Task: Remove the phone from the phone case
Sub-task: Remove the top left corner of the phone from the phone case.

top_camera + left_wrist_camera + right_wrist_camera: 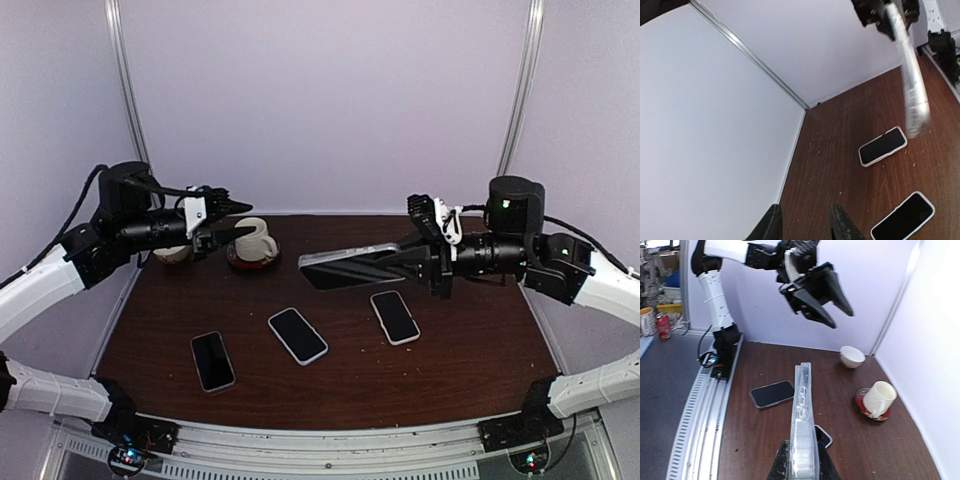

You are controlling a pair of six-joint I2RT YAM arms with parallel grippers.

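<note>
My right gripper [402, 262] is shut on one end of the phone in its clear case [348, 266] and holds it edge-up above the middle of the table. In the right wrist view the cased phone [803, 410] runs straight out from between my fingers [783, 464]. It also shows, blurred, in the left wrist view [913, 85]. My left gripper [238, 220] is open and empty, in the air to the left of the phone and apart from it. It shows in the right wrist view [821, 294]; its own view shows two spread fingers [772, 223].
Three other phones lie face up on the brown table: left [212, 360], middle [297, 335], right [394, 316]. A cream cup [256, 240] on a red saucer [871, 412] and a small white bowl [852, 356] stand at the back left.
</note>
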